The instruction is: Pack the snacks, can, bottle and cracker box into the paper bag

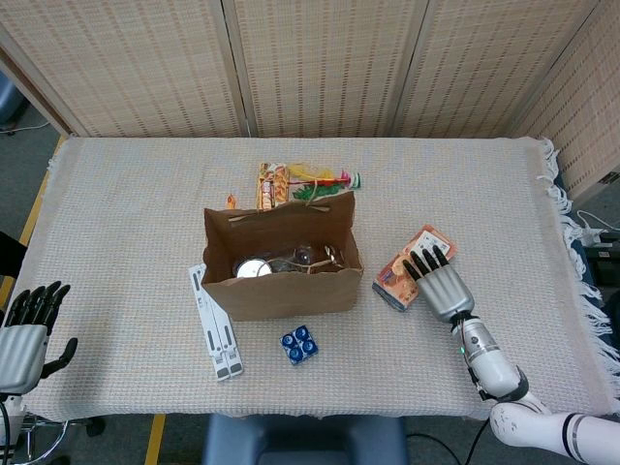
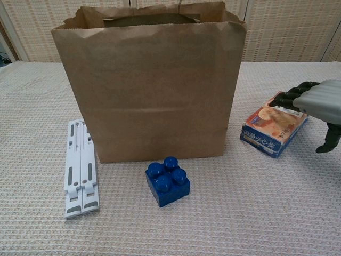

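The brown paper bag point(image 1: 281, 262) point(image 2: 152, 85) stands open mid-table, with a silver can top point(image 1: 254, 267) and other items inside. The orange and blue cracker box point(image 1: 405, 269) point(image 2: 273, 127) lies flat on the cloth just right of the bag. My right hand point(image 1: 441, 286) point(image 2: 319, 104) rests its fingertips on the box's right end, with the thumb hanging apart beside it. It grips nothing. Colourful snack packets point(image 1: 305, 181) lie behind the bag. At the lower left edge of the head view, my left hand point(image 1: 24, 334) is off the table with its fingers apart.
A blue toy brick point(image 1: 299, 344) point(image 2: 167, 180) sits in front of the bag. A white folded stand point(image 1: 215, 322) point(image 2: 80, 168) lies at the bag's front left. The woven tablecloth point(image 1: 126, 223) covers the table, and screens stand behind.
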Motion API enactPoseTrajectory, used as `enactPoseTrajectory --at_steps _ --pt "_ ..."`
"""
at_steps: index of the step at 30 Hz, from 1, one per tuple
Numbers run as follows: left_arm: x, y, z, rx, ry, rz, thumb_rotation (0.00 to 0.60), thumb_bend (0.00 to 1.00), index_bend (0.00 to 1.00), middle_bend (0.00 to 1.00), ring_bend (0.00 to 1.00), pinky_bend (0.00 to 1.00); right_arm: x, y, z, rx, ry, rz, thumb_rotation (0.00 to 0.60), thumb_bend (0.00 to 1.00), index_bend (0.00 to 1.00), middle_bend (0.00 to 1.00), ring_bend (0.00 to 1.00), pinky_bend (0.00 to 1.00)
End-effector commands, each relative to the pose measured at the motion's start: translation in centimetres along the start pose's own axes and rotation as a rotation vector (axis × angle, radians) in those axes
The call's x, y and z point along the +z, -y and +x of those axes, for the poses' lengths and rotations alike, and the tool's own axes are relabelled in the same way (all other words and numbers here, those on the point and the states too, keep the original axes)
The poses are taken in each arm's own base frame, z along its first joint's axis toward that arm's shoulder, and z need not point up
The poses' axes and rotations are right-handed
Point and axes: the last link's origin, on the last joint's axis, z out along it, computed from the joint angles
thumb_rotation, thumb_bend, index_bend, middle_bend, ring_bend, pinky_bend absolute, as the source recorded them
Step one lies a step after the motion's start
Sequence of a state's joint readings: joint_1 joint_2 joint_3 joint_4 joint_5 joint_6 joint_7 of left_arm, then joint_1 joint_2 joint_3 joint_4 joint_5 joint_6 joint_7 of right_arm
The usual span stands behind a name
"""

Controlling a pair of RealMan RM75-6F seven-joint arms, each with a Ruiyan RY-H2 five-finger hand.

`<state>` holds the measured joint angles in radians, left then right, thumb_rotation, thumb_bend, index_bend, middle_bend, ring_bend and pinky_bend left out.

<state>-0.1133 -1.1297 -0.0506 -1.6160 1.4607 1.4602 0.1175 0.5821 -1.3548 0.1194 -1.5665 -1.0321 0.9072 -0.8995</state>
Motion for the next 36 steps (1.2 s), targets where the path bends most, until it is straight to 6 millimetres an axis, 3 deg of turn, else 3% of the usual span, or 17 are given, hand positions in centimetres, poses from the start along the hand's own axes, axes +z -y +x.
enactPoseTrajectory --at_steps 1,16,18,19,20,21,22,25,31,36 --pt "0.0 0.0 0.0 0.001 0.000 0.001 0.600 0.38 0.02 0.00 0.00 0.00 1.5 -0.5 0.4 0.000 0.014 -0.009 0.600 0.00 0.00 0.00 0.00 0.00" --pt "0.0 0.1 0.0 -0.008 0.003 -0.003 0.600 0.38 0.02 0.00 0.00 0.00 6.5 3.1 0.6 -0.037 0.047 -0.013 0.600 0.00 0.00 0.00 0.00 0.00" --pt "0.0 0.1 0.0 -0.009 0.003 -0.003 0.600 0.38 0.02 0.00 0.00 0.00 6.7 3.6 0.8 -0.020 0.043 -0.010 0.600 0.03 0.02 0.07 0.03 0.01" --pt "0.0 0.1 0.0 -0.010 0.004 -0.004 0.600 0.38 0.02 0.00 0.00 0.00 6.6 3.7 1.0 -0.018 0.034 -0.005 0.600 0.07 0.10 0.18 0.13 0.07" --pt "0.1 0.1 0.0 -0.011 0.004 -0.004 0.600 0.38 0.02 0.00 0.00 0.00 6.5 3.7 1.1 -0.022 0.025 0.006 0.600 0.11 0.25 0.32 0.27 0.19" --pt "0.1 0.1 0.0 -0.011 0.004 -0.004 0.600 0.38 0.02 0.00 0.00 0.00 6.3 3.6 1.1 -0.024 0.016 0.013 0.600 0.13 0.34 0.39 0.36 0.28" --pt "0.1 0.1 0.0 -0.011 0.004 -0.005 0.600 0.38 0.02 0.00 0.00 0.00 6.0 3.5 1.2 -0.023 0.010 0.019 0.600 0.16 0.47 0.48 0.49 0.44" --pt "0.1 0.1 0.0 -0.010 0.004 -0.005 0.600 0.38 0.02 0.00 0.00 0.00 4.7 2.8 1.6 -0.013 -0.017 0.036 0.600 0.19 0.58 0.57 0.61 0.64" --pt "0.0 0.1 0.0 -0.008 0.004 -0.005 0.600 0.38 0.02 0.00 0.00 0.00 1.0 -0.1 4.6 0.045 -0.150 0.015 0.600 0.19 0.59 0.58 0.61 0.65" --pt "0.0 0.0 0.0 -0.005 0.003 -0.004 0.600 0.38 0.02 0.00 0.00 0.00 -1.9 -3.5 9.1 0.075 -0.322 -0.066 0.600 0.19 0.59 0.58 0.61 0.65"
